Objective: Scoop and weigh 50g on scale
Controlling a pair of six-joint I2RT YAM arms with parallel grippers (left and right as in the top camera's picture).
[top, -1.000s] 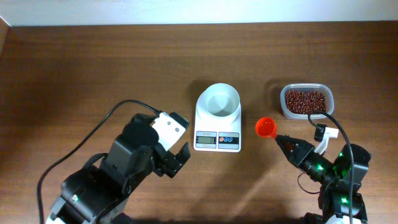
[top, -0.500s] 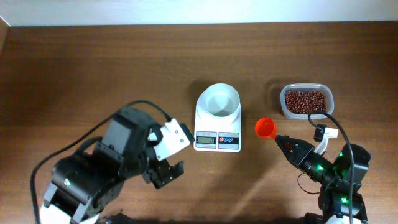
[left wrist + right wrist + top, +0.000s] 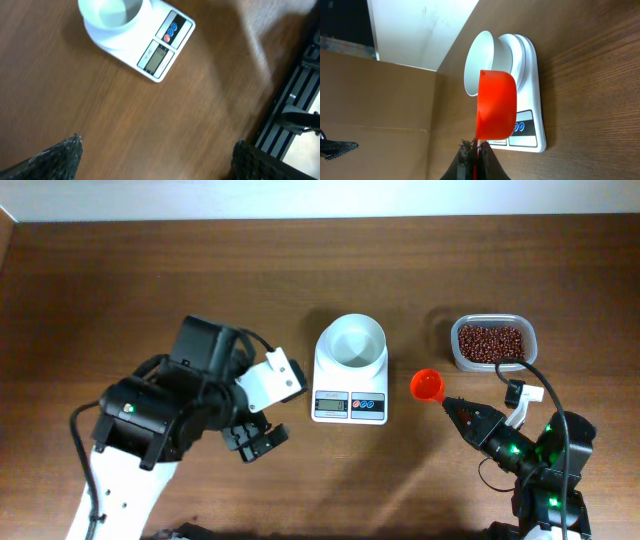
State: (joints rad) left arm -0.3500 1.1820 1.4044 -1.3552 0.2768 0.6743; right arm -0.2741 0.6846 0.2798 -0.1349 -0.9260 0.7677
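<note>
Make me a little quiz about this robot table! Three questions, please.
1. True or false: the white bowl on the scale is empty.
2. Pick one. What is the right hand holding? A the white bowl, B the orange scoop, C nothing.
3. In your own words: where are the red-brown beans now?

Key
1. True.
2. B. The hand is shut on the scoop's handle.
3. In the clear tub, on the table past the scoop from the scale.
</note>
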